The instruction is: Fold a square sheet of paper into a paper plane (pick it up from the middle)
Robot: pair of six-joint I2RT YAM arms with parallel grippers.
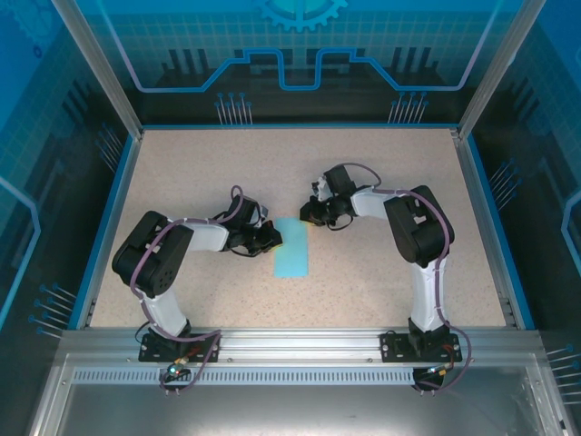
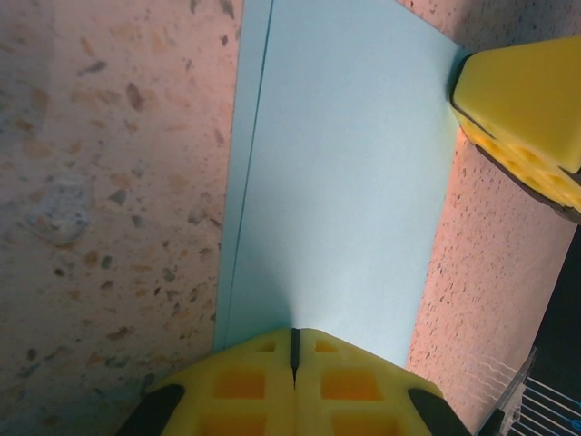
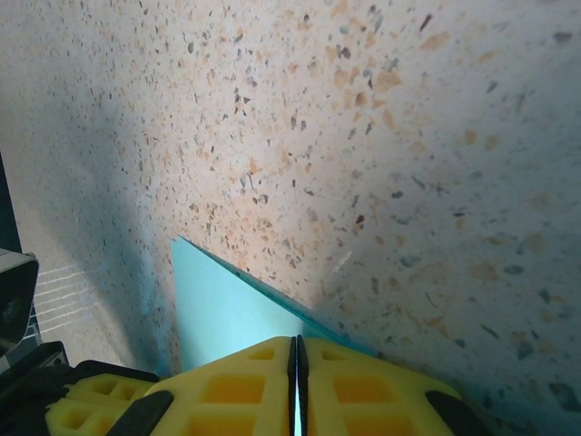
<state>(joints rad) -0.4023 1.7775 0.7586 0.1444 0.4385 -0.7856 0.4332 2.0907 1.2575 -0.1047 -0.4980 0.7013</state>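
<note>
Thin cyan-blue square sheet of paper [image 1: 292, 247], folded to a narrow strip, lies flat mid-way across the speckled beige table [image 1: 390, 272], the left gripper [image 1: 270, 238] closed tight and resting on its left edge, seemingly pinning it, while the right gripper [image 1: 309, 213] is slightly open at its far right corner.

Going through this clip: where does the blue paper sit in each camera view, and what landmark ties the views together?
Top external: the blue paper lies mid-table as a narrow strip.
Left wrist: the paper is a wide band from bottom centre to the top edge.
Right wrist: the paper is a triangular piece, low and left of centre.
Shared landmark: the speckled tabletop.
</note>
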